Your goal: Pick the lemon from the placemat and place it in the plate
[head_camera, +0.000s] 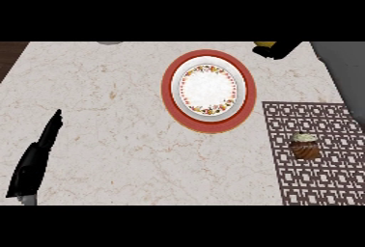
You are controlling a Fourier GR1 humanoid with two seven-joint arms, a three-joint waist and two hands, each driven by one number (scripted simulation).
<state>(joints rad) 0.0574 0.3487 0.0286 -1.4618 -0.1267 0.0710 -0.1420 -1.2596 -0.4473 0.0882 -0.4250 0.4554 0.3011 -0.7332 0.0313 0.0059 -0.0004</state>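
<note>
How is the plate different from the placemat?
The plate is round with a red rim and a flowery white middle; the placemat is rectangular with a brown lattice pattern. The plate has nothing on it, while the placemat has a cupcake standing on it. The plate sits mid-counter; the placemat lies at the right side. Both lie flat on the marble counter.

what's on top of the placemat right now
Only a cupcake stands on the placemat. No lemon lies there; something yellow shows in the right hand near the counter's far edge, mostly covered by the fingers.
</note>
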